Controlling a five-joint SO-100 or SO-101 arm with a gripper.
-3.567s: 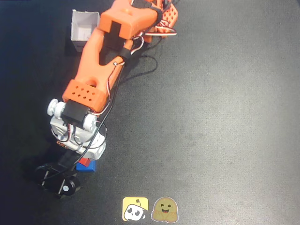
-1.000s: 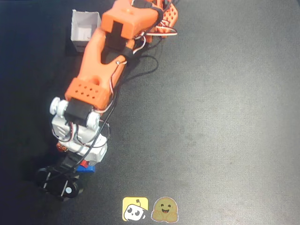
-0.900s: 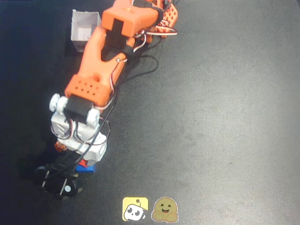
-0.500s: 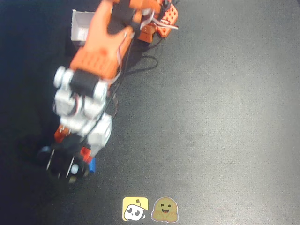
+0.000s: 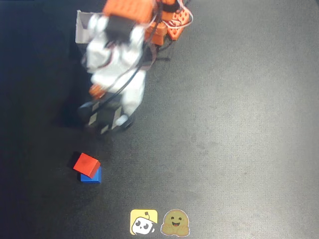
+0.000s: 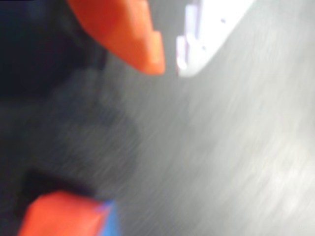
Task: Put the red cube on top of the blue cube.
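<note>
In the overhead view the red cube rests on top of the blue cube, turned slightly and shifted up-left so a strip of blue shows. My gripper hangs well above-right of the stack, apart from it and blurred by motion. The wrist view shows the orange fingertip and white fingertip of the gripper with only a thin slit between them and nothing held. The red cube and an edge of the blue cube sit at that view's bottom left.
A white open box stands at the top left, mostly covered by the arm. The arm's orange base and its cables sit at the top centre. Two stickers lie at the bottom edge of the dark mat.
The gripper let go of the red cube on the blue cube, then the arm pulled back quickly toward its base at the top. The stack stays where it was.
</note>
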